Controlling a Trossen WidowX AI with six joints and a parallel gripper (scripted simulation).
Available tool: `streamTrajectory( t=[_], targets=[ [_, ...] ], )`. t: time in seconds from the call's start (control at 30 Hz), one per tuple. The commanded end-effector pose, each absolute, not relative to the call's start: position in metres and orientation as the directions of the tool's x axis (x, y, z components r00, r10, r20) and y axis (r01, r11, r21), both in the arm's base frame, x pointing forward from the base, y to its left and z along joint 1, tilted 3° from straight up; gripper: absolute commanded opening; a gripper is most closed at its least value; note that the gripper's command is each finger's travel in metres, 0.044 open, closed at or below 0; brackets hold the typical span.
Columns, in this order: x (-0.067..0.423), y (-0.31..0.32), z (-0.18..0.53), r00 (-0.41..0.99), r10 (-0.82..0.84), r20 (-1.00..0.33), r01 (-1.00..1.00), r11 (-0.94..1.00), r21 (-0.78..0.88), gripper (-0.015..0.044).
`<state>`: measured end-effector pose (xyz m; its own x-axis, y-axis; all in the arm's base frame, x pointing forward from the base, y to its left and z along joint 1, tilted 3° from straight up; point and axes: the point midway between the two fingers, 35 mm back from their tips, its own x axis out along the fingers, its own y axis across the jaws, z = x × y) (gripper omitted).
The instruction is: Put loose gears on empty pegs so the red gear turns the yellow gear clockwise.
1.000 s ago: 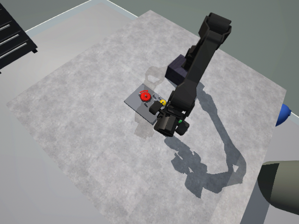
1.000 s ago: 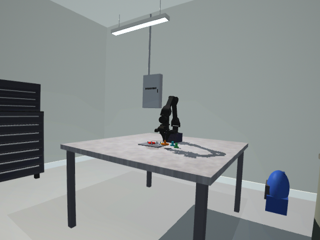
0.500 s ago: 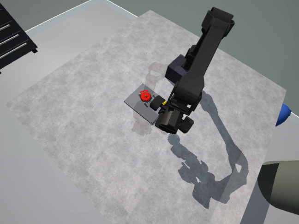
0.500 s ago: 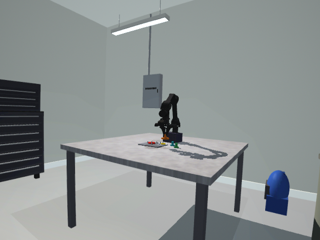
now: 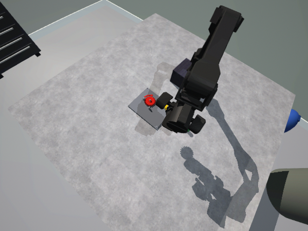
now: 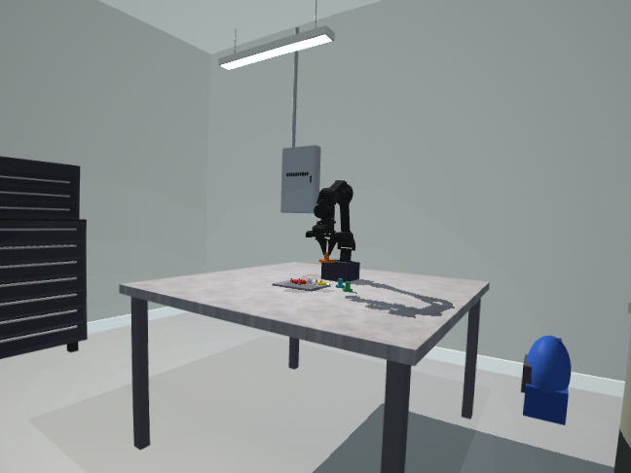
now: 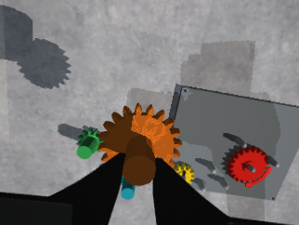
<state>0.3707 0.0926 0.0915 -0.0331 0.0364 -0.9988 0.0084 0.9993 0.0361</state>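
My gripper [image 6: 326,254] [image 7: 139,161] is shut on the upright handle of the orange gear [image 6: 323,261] [image 7: 155,126], holding it above the table beside the grey board [image 5: 138,106] [image 6: 305,288] [image 7: 209,112]. In the top view the arm hides the orange gear. The red gear [image 5: 147,102] [image 6: 301,281] [image 7: 240,168] and the smaller yellow gear [image 5: 166,107] [image 6: 321,283] [image 7: 185,172] are on the board, with several short empty pegs near them. The green gear [image 6: 347,286] [image 7: 84,151] and teal gear [image 6: 340,282] [image 7: 127,191] stand on the table off the board.
The dark arm base block [image 5: 181,73] [image 6: 340,271] stands on the table [image 5: 81,119] [image 6: 244,295] behind the board. The green and teal handles stand close together below the gripper. Arm shadows fall across the table and board.
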Motion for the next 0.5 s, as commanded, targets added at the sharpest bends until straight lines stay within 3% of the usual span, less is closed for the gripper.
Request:
streamTrajectory(
  t=[0.0,0.47],
  targets=[
    [0.369,0.091,0.108,-0.019,0.038,-0.999,0.001,0.999,0.038,0.0],
    [0.365,0.076,0.099,-0.019,0.036,-0.999,0.001,0.999,0.036,0.0]
  ],
)
